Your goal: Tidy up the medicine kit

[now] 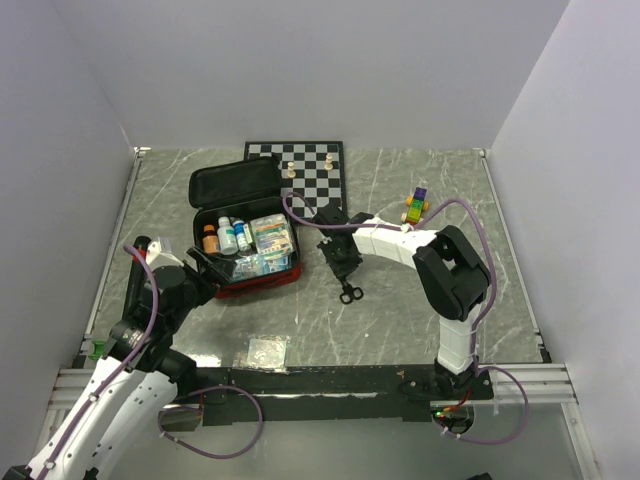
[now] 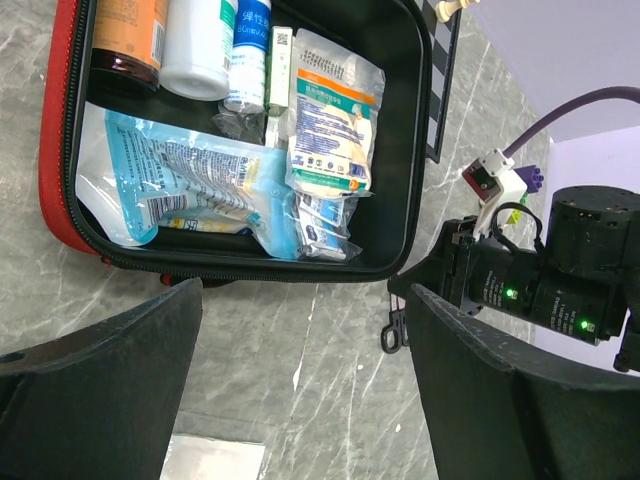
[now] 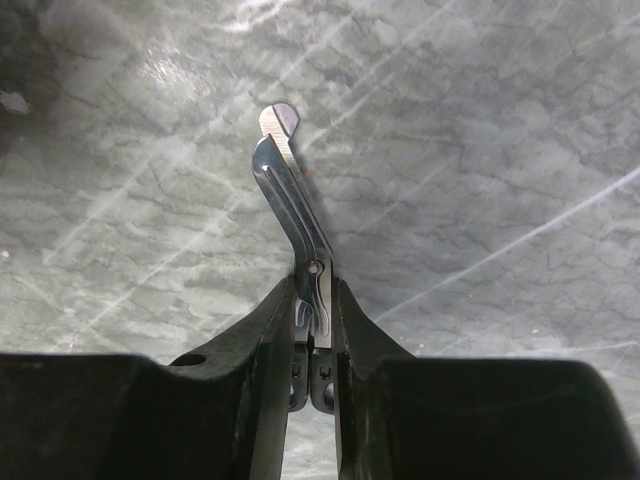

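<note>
The medicine kit [image 1: 236,183] lies open at the table's left-middle, red outside [image 2: 55,170] and black inside. It holds bottles [image 2: 198,45] and plastic packets [image 2: 330,110]. My left gripper [image 1: 207,266] stands open just in front of the kit's near edge, over bare table [image 2: 305,370], with nothing between its fingers. To the right of the kit, my right gripper [image 1: 340,258] is shut on a pair of black-handled scissors [image 3: 285,190]. Their angled blade points ahead over the table, and the handle loops [image 1: 350,294] show beneath the gripper [image 2: 392,335].
A black-and-white chessboard [image 1: 312,172] with a few pieces lies behind the kit. A stack of coloured blocks [image 1: 416,206] sits at the right. A clear flat packet [image 1: 266,350] lies near the front edge. The right arm [image 2: 540,290] is close beside the kit's right side.
</note>
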Motion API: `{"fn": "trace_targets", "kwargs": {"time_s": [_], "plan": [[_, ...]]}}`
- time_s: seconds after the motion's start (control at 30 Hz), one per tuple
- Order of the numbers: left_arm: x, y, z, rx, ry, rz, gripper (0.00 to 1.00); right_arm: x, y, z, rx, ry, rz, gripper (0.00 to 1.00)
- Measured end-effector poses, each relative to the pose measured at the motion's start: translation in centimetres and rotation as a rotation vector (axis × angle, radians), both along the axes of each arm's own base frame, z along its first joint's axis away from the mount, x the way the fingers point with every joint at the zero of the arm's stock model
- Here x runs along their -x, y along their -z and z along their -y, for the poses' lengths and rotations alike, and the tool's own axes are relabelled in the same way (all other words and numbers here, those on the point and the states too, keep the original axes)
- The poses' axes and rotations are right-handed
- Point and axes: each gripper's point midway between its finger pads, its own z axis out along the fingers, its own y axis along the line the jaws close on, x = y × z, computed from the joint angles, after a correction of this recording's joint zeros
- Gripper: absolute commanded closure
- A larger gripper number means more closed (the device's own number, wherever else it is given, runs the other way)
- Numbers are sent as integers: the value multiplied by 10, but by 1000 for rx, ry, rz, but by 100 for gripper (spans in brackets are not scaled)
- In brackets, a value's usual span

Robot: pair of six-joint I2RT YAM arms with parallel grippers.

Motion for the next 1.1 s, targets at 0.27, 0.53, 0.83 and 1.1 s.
{"fn": "trace_targets", "kwargs": {"time_s": [0.27, 0.53, 0.83, 1.1], "plan": [[0, -1, 0, 2, 0, 3, 13, 5, -10, 9, 27, 4, -2, 100], [0, -1, 0, 1, 0, 4, 13, 4, -29, 13, 22, 11, 38, 100], [0, -1, 0, 1, 0, 4, 13, 6, -29, 11, 12, 16, 27, 52], [0, 0, 0, 0, 1, 2, 13, -6, -28, -4, -7, 8, 19, 52]]}}
